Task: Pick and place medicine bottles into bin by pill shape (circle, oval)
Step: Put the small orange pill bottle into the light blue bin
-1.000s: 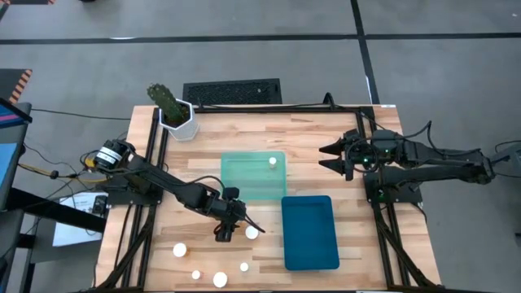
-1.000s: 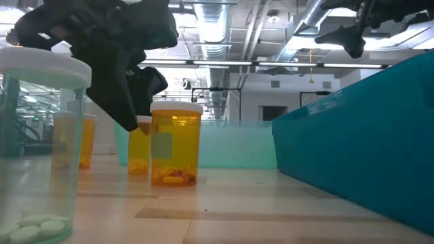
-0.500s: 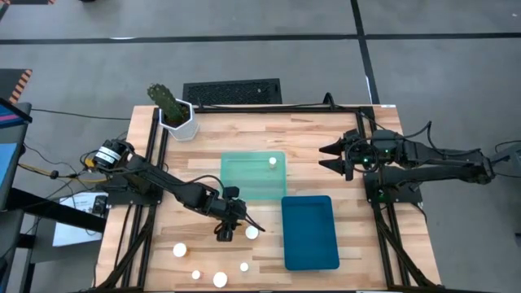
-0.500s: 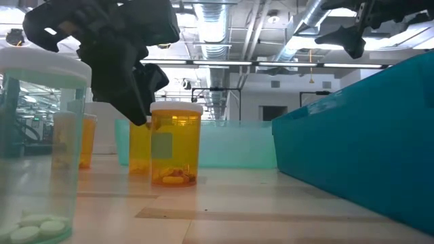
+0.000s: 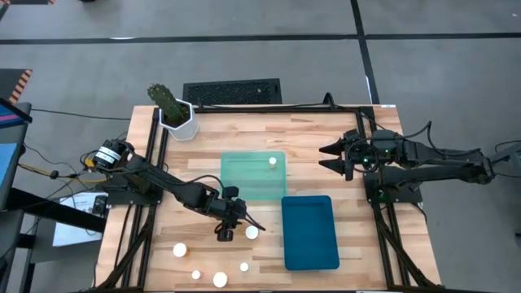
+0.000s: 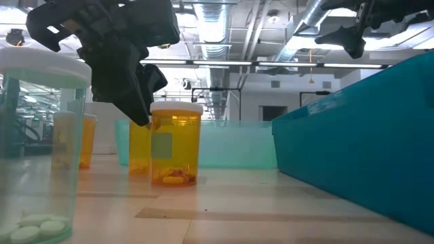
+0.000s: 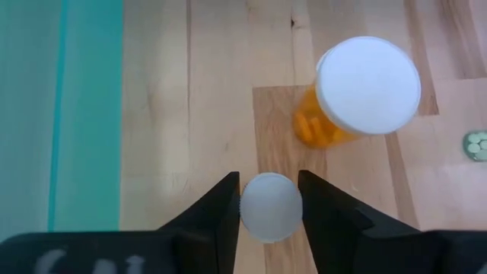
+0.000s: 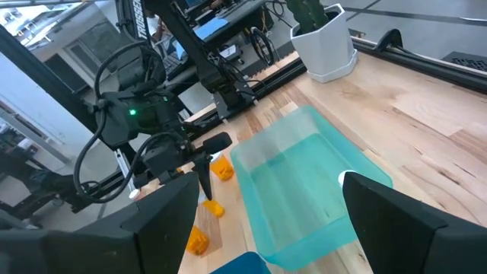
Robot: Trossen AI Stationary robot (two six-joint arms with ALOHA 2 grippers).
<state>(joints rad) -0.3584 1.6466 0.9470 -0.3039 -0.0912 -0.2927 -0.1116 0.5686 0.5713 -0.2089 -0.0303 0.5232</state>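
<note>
Pinching a narrow bottle point(image 7: 270, 206) by its white cap, left gripper point(image 5: 225, 233) sits just off the light green tray, wider orange bottle point(image 7: 358, 95) close beside. Light green tray point(image 5: 254, 174) is near. Bare wood lies between them. Right gripper point(image 5: 332, 158) hangs spread past the blue tray's far end.

1. You are looking at a robotics lab or industrial test hall, not a home.
2. Above, the low view shows exposed silver ducts point(image 6: 319, 20) and strip lights point(image 6: 271, 65) on an open ceiling.
3. The wooden table point(image 5: 212, 138) stands on a grey concrete floor point(image 5: 244, 57) marked with dark lines.
4. Cables point(image 5: 49, 167) and a monitor point(image 5: 8, 122) sit beside it.
</note>
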